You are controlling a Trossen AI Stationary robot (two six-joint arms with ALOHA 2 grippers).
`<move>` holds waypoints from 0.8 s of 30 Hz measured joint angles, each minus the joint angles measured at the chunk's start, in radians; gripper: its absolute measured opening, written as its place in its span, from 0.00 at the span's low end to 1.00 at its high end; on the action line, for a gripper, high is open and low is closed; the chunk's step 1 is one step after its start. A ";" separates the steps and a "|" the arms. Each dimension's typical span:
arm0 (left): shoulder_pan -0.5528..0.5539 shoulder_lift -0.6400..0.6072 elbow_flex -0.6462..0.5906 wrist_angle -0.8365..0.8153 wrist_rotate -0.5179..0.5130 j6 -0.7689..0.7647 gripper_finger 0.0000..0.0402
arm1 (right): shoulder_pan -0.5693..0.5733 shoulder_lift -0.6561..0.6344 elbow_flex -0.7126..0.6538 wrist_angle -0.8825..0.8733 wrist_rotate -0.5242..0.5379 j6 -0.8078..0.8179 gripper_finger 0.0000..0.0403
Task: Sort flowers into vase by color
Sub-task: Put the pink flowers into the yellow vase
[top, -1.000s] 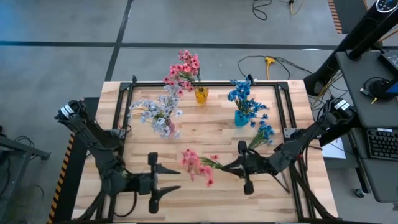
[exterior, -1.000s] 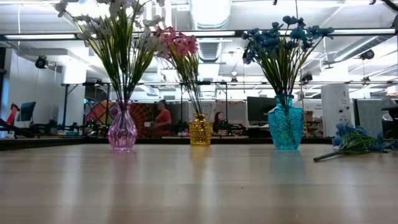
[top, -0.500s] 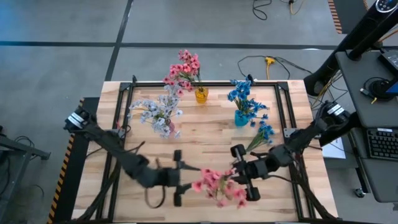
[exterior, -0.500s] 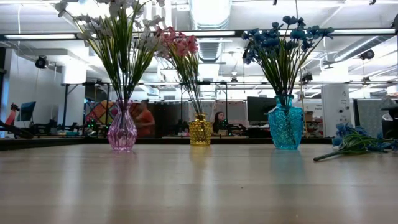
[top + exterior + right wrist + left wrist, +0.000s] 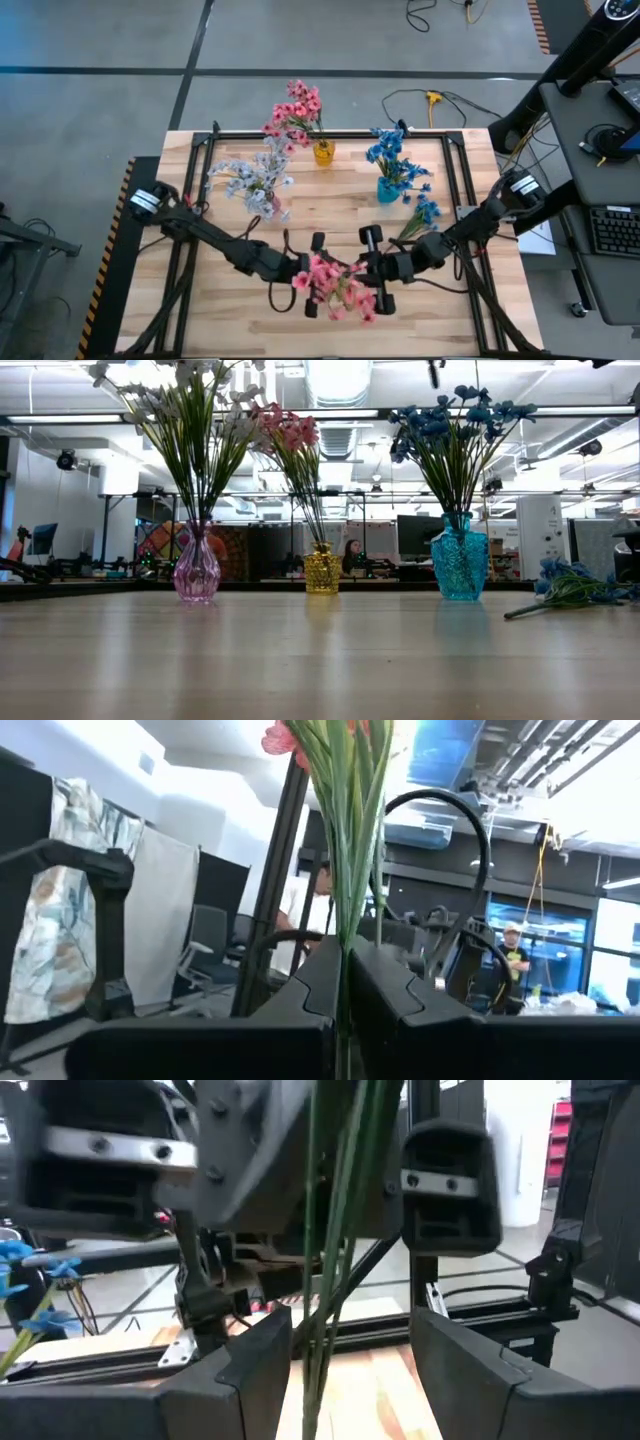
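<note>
Mid-handoff: my right hand (image 5: 372, 276) is clamped on the pink sprig (image 5: 335, 283), left hand (image 5: 312, 275) apart around its stems; next, the yellow vase (image 5: 323, 153).

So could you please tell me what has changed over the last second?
The right pincer, shut on the pink sprig, has lifted it a little higher. The left pincer has swung right to meet it and now stands open around the stems. The three vases and the loose blue sprig stayed put.
</note>
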 joint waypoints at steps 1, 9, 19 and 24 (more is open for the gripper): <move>0.002 0.003 0.002 -0.002 0.000 0.000 0.47 | -0.001 0.003 0.005 -0.001 -0.001 -0.003 0.03; 0.011 0.013 0.013 -0.006 0.000 0.013 0.37 | -0.001 0.030 0.052 -0.004 -0.016 -0.049 0.03; 0.010 0.002 0.011 -0.073 -0.015 -0.026 0.04 | -0.001 0.019 0.045 -0.033 0.010 0.040 0.03; 0.005 -0.018 0.011 -0.122 -0.039 -0.027 0.02 | -0.001 0.006 0.045 -0.075 0.011 0.076 0.04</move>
